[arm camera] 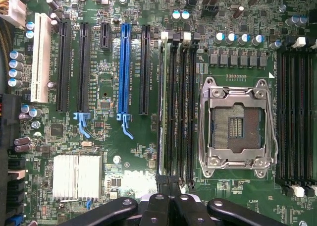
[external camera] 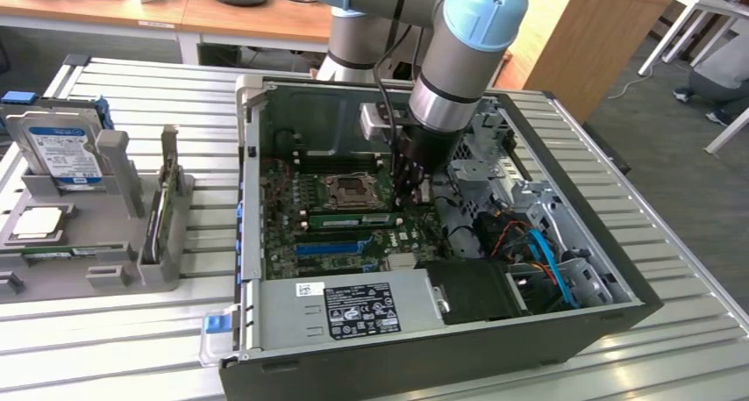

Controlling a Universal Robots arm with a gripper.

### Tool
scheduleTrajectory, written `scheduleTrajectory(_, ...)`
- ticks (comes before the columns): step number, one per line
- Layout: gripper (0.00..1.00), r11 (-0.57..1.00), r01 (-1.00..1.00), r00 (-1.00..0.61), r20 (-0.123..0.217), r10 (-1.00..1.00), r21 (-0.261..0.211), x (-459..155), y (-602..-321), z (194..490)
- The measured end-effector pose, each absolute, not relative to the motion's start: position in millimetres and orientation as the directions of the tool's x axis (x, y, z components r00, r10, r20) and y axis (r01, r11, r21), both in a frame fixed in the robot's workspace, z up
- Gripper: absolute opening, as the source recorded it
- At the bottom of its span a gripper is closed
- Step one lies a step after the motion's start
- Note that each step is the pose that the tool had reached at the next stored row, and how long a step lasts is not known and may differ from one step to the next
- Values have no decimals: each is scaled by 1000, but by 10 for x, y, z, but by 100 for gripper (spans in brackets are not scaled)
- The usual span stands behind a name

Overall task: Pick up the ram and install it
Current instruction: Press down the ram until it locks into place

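The ram is a long green stick standing on edge in a memory slot of the motherboard, beside the empty processor socket. From the wrist it appears as a thin edge in the outermost of several black slots. My gripper reaches down into the open computer case. Its black fingers are shut together, their tips right at one end of the ram's slot. I cannot tell whether they touch the stick.
A grey holder on the exterior view's left carries a hard drive with a blue-white label and a square silver processor. The power supply, cables and drive cage crowd the case around the arm.
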State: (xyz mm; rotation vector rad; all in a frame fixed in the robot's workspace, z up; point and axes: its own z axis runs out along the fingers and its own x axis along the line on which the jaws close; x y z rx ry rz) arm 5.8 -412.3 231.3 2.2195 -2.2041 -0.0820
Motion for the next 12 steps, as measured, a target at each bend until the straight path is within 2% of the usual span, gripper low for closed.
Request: scheduleTrajectory(12,11,-23,-999,22,-28,-999,46,67,-4123,2313)
